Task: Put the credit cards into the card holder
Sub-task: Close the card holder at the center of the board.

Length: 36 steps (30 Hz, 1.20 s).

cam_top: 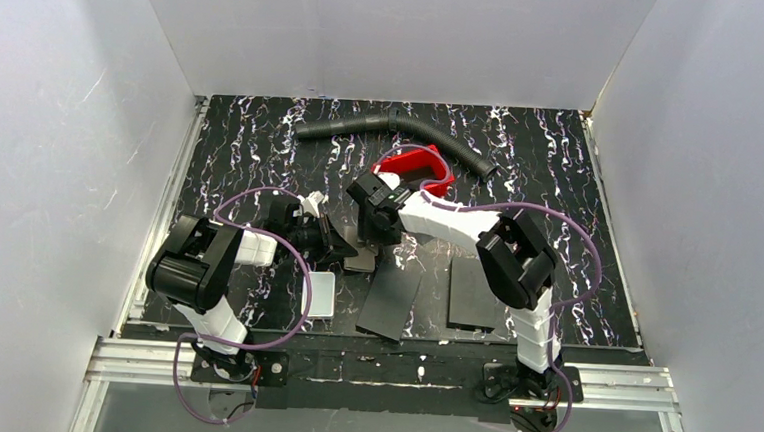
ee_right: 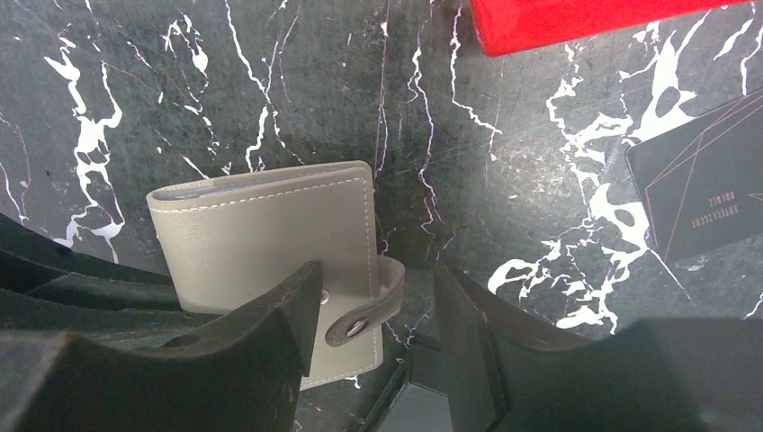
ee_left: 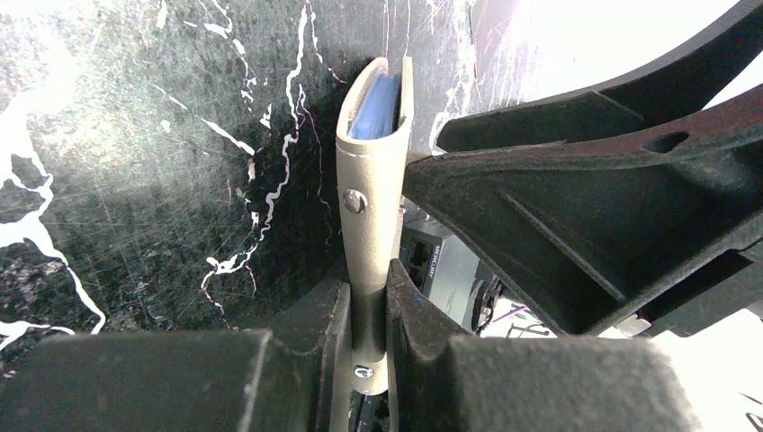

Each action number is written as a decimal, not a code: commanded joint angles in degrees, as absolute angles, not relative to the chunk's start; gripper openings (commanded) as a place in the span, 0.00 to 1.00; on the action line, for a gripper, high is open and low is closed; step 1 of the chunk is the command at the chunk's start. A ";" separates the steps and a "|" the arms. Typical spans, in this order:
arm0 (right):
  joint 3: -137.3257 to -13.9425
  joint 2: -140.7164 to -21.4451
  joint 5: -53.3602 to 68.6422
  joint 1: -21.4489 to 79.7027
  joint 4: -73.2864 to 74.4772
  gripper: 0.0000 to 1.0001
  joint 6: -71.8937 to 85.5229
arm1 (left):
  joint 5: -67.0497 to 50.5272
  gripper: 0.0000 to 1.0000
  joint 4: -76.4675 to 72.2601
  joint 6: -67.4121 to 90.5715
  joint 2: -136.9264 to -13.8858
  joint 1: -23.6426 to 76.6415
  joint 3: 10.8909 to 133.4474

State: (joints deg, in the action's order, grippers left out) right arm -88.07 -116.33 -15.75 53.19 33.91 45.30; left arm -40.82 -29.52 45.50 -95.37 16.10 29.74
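Note:
The card holder (ee_right: 265,236) is a grey-brown folded case, standing on edge over the dark marble table. My left gripper (ee_left: 369,310) is shut on its lower edge, and a blue inner face shows at the holder's top (ee_left: 376,103). My right gripper (ee_right: 378,315) is open, its jaws on either side of the clasp tab (ee_right: 371,310), which is unsnapped. The left jaw overlaps the holder's face and the right jaw stands apart from the tab. In the top view both grippers meet at the holder (cam_top: 360,262). A black card shows on the table to the right of the holder.
A red tray (cam_top: 418,168) lies just behind the right gripper, with a black hose (cam_top: 393,129) farther back. Two flat black panels (cam_top: 390,302) (cam_top: 477,292) lie in front near the arm bases, and a white box (cam_top: 321,294) sits to their left. White walls enclose the table.

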 commanded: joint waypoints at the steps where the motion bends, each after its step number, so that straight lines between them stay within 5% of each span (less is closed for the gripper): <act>1: -91.43 -117.07 -18.31 54.08 37.20 0.55 46.13 | -34.35 0.00 -25.36 42.43 -94.90 16.43 29.53; 15: -90.50 -114.35 -18.76 54.93 37.43 0.31 45.40 | -34.27 0.00 -25.05 42.09 -95.84 16.40 29.53; 27: -88.13 -112.21 -15.91 54.84 33.53 0.41 43.73 | -34.67 0.00 -25.05 42.03 -96.40 16.45 29.63; 36: -87.38 -111.34 -16.48 54.84 33.69 0.31 43.83 | -34.78 0.00 -25.01 41.98 -96.47 16.60 29.75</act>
